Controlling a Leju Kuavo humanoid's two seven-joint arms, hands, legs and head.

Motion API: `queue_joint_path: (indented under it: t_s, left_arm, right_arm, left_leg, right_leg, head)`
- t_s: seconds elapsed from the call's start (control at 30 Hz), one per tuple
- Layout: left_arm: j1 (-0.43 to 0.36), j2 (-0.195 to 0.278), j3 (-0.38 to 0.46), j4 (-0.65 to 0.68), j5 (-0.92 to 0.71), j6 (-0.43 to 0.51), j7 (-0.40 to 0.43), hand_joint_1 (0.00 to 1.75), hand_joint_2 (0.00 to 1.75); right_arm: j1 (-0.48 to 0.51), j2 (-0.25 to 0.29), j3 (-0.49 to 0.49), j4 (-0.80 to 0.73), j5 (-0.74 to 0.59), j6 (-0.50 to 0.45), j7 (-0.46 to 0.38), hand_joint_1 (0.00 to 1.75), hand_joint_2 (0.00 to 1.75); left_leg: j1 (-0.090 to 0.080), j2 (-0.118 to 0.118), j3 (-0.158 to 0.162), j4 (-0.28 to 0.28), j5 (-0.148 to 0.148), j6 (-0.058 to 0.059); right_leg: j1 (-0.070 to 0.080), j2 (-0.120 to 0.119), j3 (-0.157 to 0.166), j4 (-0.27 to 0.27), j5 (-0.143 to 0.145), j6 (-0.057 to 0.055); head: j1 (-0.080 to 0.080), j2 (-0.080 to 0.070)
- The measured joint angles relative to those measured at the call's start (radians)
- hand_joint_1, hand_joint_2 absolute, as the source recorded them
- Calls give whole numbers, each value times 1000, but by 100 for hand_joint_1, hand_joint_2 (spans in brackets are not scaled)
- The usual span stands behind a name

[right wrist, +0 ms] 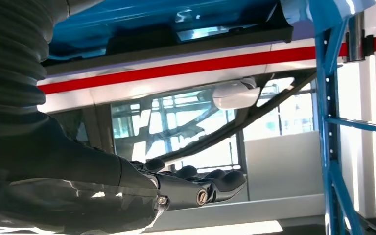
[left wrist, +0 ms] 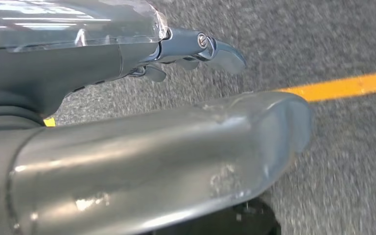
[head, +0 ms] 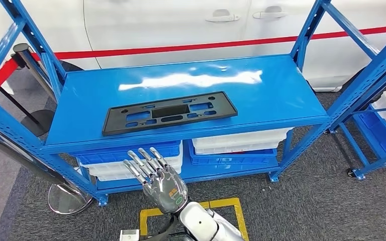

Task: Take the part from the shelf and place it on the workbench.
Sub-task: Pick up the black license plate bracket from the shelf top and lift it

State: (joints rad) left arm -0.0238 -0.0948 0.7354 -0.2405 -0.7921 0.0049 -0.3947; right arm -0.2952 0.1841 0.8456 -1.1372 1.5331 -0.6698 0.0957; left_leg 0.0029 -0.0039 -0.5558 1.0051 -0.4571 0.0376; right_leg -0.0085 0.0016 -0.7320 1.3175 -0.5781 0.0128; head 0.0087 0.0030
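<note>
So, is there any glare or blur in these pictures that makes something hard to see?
Head view: white glare streaks the blue shelf top behind the black part, which stays clear. Left wrist view: the carpet is soft, and the left robot hand looms large. Right wrist view: bright windows leave the right robot hand dark.

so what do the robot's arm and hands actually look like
In the head view one hand has slim, shiny chrome fingers on a glossy grey-silver back with a small green oval marking, joined to a white and silver forearm. In the left wrist view the left hand shows a thick, scuffed grey metallic thumb and a screw-jointed chrome finger. The right hand has a ribbed dark cover and glossy dark fingers.
</note>
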Motion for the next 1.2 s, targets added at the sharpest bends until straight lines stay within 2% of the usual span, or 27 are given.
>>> queue_joint_path:
  t_s: [0.03,0.07,0.1,0.17,0.2,0.23,0.27,0.33,0.37,0.4,0.47,0.5,0.53,0.57,0.67,0.7,0.77,0.83,0.87,0.9,0.93,1.0,1.03,1.07,1.1,1.2]
  left_arm:
    - [0,0,1,0,-2,-2,1,0,0]
    - [0,1,2,0,-5,-5,2,0,0]
    - [0,0,4,0,-9,-10,3,0,0]
    - [-4,3,11,1,-21,-16,4,0,0]
    - [-6,4,14,2,-25,-17,5,0,0]
    - [-8,6,16,2,-28,-17,5,0,0]
    - [-8,7,16,2,-28,-17,5,0,0]
    - [-7,8,17,2,-29,-18,5,0,0]
    - [-6,8,17,2,-29,-18,5,0,0]
    - [-5,9,18,2,-29,-18,5,0,0]
    - [-5,11,18,2,-29,-19,5,0,0]
    - [-5,11,19,3,-30,-19,5,0,0]
    - [-7,11,19,3,-32,-20,5,0,0]
    - [-8,10,20,4,-33,-20,5,0,0]
    - [-7,10,23,4,-35,-20,4,0,0]
    - [-6,11,23,4,-36,-20,4,0,0]
    - [-7,11,24,4,-36,-20,5,0,0]
    - [-8,11,26,4,-36,-20,5,0,0]
    - [-8,11,27,4,-37,-20,6,0,0]
    - [-8,11,29,4,-39,-20,6,0,0]
    - [-7,11,32,4,-42,-20,6,0,0]
    - [-6,10,37,5,-45,-21,7,0,0]
    - [-6,9,39,6,-46,-21,7,0,0]
    - [-7,8,40,6,-46,-22,7,0,0]
    - [-7,7,40,7,-46,-22,7,0,0]
    - [-9,9,42,7,-46,-21,8,0,0]
  right_arm:
    - [-1,2,-2,4,4,-2,-4,0,175]
    - [-2,5,-6,10,10,-6,-9,0,175]
    - [-4,10,-14,19,16,-11,-17,0,175]
    - [-11,29,-42,56,27,-19,-30,0,175]
    - [-15,38,-56,73,29,-21,-34,0,175]
    - [-20,45,-65,87,30,-23,-36,0,175]
    - [-23,48,-68,93,31,-23,-38,0,175]
    - [-26,52,-73,108,31,-23,-42,0,175]
    - [-26,53,-75,115,31,-23,-43,0,175]
    - [-26,53,-76,121,31,-23,-44,0,175]
    - [-27,56,-78,129,29,-23,-45,0,175]
    - [-29,57,-80,133,27,-24,-46,0,175]
    - [-30,59,-83,137,24,-24,-47,0,175]
    - [-32,61,-86,140,21,-24,-49,0,175]
    - [-34,64,-94,148,15,-25,-53,0,175]
    - [-35,64,-96,149,14,-25,-54,0,175]
    - [-36,65,-100,153,12,-25,-56,0,175]
    - [-36,64,-104,158,9,-25,-57,0,175]
    - [-35,64,-107,162,6,-25,-58,0,175]
    - [-34,64,-110,165,4,-25,-59,0,175]
    - [-34,64,-114,167,1,-25,-60,0,175]
    - [-35,64,-121,169,-1,-25,-61,0,175]
    - [-36,64,-124,170,-1,-25,-61,0,175]
    - [-36,64,-126,170,-2,-25,-61,0,175]
    - [-36,65,-127,171,-2,-25,-61,0,175]
    - [-36,68,-130,172,-2,-25,-61,0,175]
  left_leg:
    - [-1,0,1,0,-1,0]
    - [-3,-1,4,0,-2,0]
    - [-6,-1,8,0,-5,-1]
    - [-9,-1,15,4,-18,-18]
    - [-8,0,10,21,-32,-28]
    - [-5,0,-7,60,-54,-39]
    - [-1,0,-36,118,-81,-45]
    - [9,0,-109,248,-126,-58]
    - [13,0,-132,279,-125,-63]
    - [18,1,-136,271,-103,-68]
    - [26,1,-92,153,-21,-77]
    - [26,1,-63,89,6,-79]
    - [25,1,-44,46,20,-76]
    - [23,0,-35,27,19,-70]
    - [19,-2,-32,23,10,-44]
    - [19,-2,-28,20,9,-35]
    - [20,-1,-21,15,6,-20]
    - [17,-1,-17,15,0,-11]
    - [15,-1,-14,15,-3,-9]
    - [12,-2,-8,15,-8,-8]
    - [10,-3,-1,15,-13,-9]
    - [6,-5,14,15,-24,-12]
    - [4,-5,19,16,-30,-16]
    - [4,-5,21,15,-34,-21]
    - [4,-5,22,13,-37,-28]
    - [7,-2,28,16,-48,-44]
  right_leg:
    - [0,0,8,-20,15,-2]
    - [2,0,28,-62,42,-6]
    - [5,-1,62,-134,71,-15]
    - [7,-2,132,-275,122,-35]
    - [7,-4,156,-318,131,-43]
    - [3,-4,164,-329,132,-46]
    - [3,-5,169,-331,130,-49]
    - [2,-5,173,-331,124,-51]
    - [1,-4,175,-329,120,-49]
    - [-1,-3,179,-326,115,-46]
    - [-6,-1,188,-317,101,-37]
    - [-6,0,191,-310,93,-30]
    - [-6,0,192,-306,88,-23]
    - [-5,1,192,-303,84,-16]
    - [-5,0,193,-301,76,-1]
    - [-6,0,188,-286,66,4]
    - [-8,-1,142,-196,24,9]
    - [-7,-1,61,-64,-19,9]
    - [-7,-1,30,-24,-20,8]
    - [-6,-1,16,-20,-2,5]
    - [-4,-1,22,-53,35,0]
    - [4,-1,70,-180,117,-18]
    - [8,-1,92,-235,138,-25]
    - [12,-1,106,-269,146,-30]
    - [15,-1,111,-282,141,-33]
    - [9,2,129,-304,139,-39]
  head:
    - [0,0]
    - [0,0]
    - [-2,0]
    - [-6,0]
    - [-10,0]
    - [-13,0]
    - [-15,0]
    - [-16,0]
    - [-16,0]
    - [-16,0]
    - [-17,0]
    - [-19,0]
    - [-21,0]
    - [-21,0]
    - [-18,0]
    - [-17,0]
    - [-14,0]
    - [-13,0]
    - [-13,0]
    - [-13,0]
    - [-13,0]
    - [-13,0]
    - [-13,0]
    - [-13,0]
    - [-12,0]
    - [-13,0]
